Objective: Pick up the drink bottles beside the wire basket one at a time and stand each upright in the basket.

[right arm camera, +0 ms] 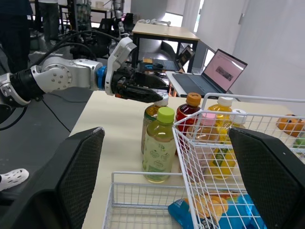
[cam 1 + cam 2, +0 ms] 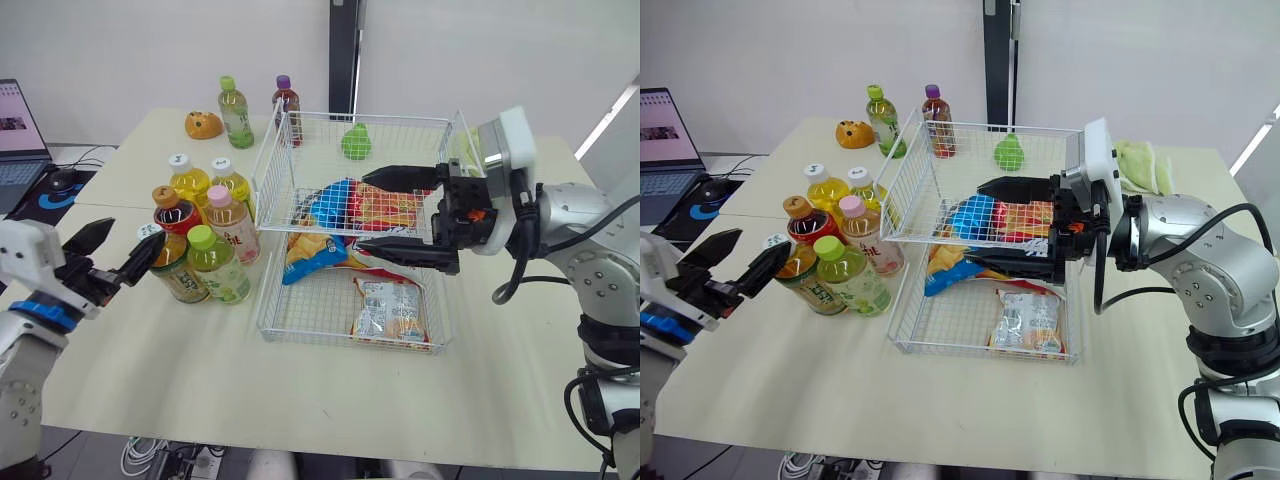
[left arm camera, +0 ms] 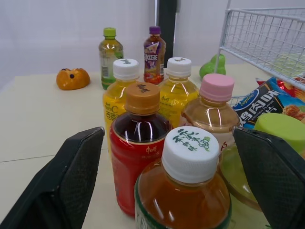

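Bottles (image 2: 205, 225), six clustered on tabletop (image 2: 150, 385) just beside wire basket (image 2: 272, 170); none inside yet, so we judge task unstarted. Left end effector (image 2: 137, 232) spread wide, empty, facing nearest white-capped bottle (image 2: 178, 275). Right end effector (image 2: 362, 210) spread, empty, over basket.

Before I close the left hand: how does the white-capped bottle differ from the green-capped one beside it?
The white-capped bottle holds amber-brown drink; the green-capped bottle holds pale yellow-green. The white-capped one stands right in front of the open left hand; the green-capped one stands nearer the wire basket. Both are upright on the table, outside the basket.
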`<state>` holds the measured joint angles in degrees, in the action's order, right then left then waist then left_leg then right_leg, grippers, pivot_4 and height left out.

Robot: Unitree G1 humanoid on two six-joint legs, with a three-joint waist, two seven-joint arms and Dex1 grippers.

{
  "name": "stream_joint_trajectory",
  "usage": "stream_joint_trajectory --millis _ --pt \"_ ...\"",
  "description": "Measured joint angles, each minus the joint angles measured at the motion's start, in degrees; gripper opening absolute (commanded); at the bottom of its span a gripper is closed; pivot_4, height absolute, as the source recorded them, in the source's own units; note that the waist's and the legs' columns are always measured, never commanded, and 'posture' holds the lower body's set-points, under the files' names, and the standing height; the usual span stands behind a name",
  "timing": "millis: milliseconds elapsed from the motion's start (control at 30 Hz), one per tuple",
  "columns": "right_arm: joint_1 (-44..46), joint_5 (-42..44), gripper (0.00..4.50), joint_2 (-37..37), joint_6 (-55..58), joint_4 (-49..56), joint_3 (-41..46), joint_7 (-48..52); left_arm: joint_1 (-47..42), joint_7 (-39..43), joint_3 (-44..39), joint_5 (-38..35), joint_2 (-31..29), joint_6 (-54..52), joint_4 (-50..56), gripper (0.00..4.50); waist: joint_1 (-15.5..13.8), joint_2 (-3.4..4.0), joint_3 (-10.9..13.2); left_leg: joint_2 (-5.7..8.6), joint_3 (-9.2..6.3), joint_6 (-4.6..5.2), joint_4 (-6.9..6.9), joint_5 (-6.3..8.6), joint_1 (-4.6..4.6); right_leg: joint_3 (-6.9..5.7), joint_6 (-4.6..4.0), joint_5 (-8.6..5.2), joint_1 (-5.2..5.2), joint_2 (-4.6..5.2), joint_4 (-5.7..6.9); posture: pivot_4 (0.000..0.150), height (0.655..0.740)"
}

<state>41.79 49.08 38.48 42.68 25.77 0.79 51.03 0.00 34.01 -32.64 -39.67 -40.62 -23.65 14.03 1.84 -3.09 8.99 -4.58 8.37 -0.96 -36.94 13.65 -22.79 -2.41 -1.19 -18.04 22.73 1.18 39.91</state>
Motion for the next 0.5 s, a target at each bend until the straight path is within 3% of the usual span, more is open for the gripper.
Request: stream_joint_trajectory --millis 133,167,233,500 --pt "-0.32 0.7 4.45 0.19 0.62 1.36 0.55 -1.36 -2.17 0.9 2.2 2.07 0.0 0.59 -1.68 4.5 0.0 0.0 0.0 0.0 0.0 0.0 0.0 0.0 0.0 0.0 0.0 0.0 0.0 0.0 0.0 0.15 0.74" --pt "-0.41 1.06 4.49 0.22 0.76 1.66 0.79 -1.6 -2.61 1.36 2.6 2.45 0.0 0.69 -2.04 4.31 -0.02 0.0 0.0 0.01 -0.01 0.0 0.0 0.0 0.0 0.0 0.0 0.0 0.0 0.0 0.0 0.15 0.74" --pt "-0.45 1.51 4.5 0.29 0.97 2.02 0.97 -2.2 -3.14 1.78 3.08 3.0 0.0 1.11 -2.84 3.89 -0.01 0.0 0.0 0.0 0.0 0.0 0.0 0.0 0.0 0.0 0.0 0.0 0.0 0.0 0.0 0.15 0.74" --pt "-0.57 1.77 4.5 0.87 1.54 2.69 2.01 -3.25 -3.15 3.14 3.39 3.86 0.01 1.51 -3.39 1.37 -0.03 0.0 0.01 0.0 -0.01 0.0 0.0 0.0 0.0 -0.01 0.01 -0.01 0.0 0.0 0.0 0.15 0.74"
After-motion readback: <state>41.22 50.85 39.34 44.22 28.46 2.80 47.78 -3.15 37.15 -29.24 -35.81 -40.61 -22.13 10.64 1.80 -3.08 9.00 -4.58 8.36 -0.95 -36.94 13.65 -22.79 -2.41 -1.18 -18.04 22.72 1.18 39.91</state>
